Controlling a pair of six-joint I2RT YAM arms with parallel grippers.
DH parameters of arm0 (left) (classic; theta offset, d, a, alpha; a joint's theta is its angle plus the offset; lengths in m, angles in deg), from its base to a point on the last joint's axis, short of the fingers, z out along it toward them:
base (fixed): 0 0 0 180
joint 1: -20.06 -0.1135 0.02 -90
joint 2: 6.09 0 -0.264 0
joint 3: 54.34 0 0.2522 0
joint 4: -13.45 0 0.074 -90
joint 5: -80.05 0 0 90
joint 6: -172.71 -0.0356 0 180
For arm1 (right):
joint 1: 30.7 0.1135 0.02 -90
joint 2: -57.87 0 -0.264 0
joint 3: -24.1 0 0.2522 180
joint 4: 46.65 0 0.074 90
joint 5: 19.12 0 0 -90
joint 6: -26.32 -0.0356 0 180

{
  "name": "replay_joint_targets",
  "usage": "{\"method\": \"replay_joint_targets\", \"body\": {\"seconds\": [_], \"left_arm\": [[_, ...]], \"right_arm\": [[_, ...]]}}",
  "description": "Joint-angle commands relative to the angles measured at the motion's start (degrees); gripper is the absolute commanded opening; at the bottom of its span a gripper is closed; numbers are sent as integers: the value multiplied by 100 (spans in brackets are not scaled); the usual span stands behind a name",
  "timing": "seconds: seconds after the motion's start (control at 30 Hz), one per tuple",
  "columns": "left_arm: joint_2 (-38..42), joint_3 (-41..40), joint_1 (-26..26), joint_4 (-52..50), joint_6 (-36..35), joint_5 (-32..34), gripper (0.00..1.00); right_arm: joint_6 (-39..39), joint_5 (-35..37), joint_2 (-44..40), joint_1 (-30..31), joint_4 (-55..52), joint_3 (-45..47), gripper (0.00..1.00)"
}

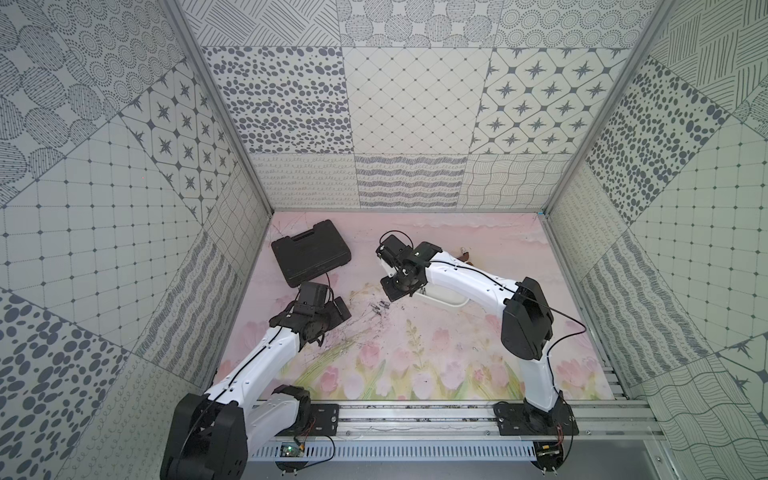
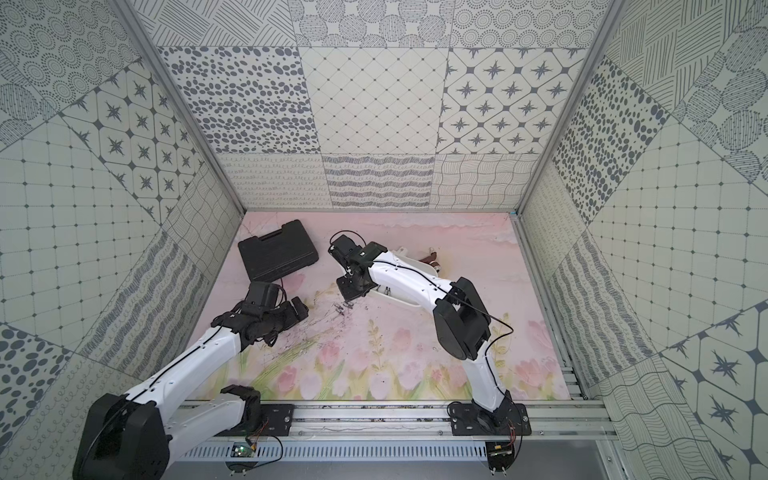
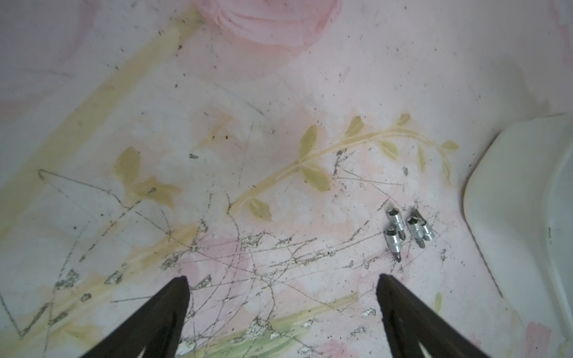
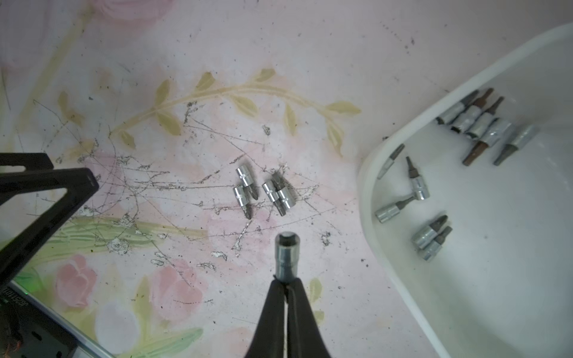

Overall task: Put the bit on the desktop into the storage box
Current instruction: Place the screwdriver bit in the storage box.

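While right fingers (image 4: 274, 303) clench only narrow end of held bit (image 4: 286, 254), socket end juts free past tips, above table (image 4: 310, 46), short of storage box (image 4: 366, 192). Four loose bits (image 4: 285, 198) lie clustered on table near box; stored bits (image 4: 477, 127) already inside. Left fingers (image 3: 167, 310) spread wide, empty, near cluster. Likely risks: thin pinch lets bit swivel or slip in transit; dropped bit scatters cluster; early release clips rim; arms crowd each other
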State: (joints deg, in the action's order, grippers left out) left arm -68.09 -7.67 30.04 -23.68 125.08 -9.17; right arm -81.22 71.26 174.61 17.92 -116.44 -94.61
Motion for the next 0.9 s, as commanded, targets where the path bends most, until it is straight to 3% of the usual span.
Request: {"method": "replay_joint_targets", "body": {"seconds": [0.0, 0.57, 0.87], "left_arm": [[-41, 89, -33, 132, -3, 21, 99], [-83, 65, -30, 161, 8, -8, 99], [-71, 50, -29, 141, 17, -8, 99]], "right_arm": [[68, -18, -298, -212, -33, 24, 0], [285, 488, -640, -1286, 82, 1094, 0], [238, 283, -507, -1561, 518, 1691, 0]]}}
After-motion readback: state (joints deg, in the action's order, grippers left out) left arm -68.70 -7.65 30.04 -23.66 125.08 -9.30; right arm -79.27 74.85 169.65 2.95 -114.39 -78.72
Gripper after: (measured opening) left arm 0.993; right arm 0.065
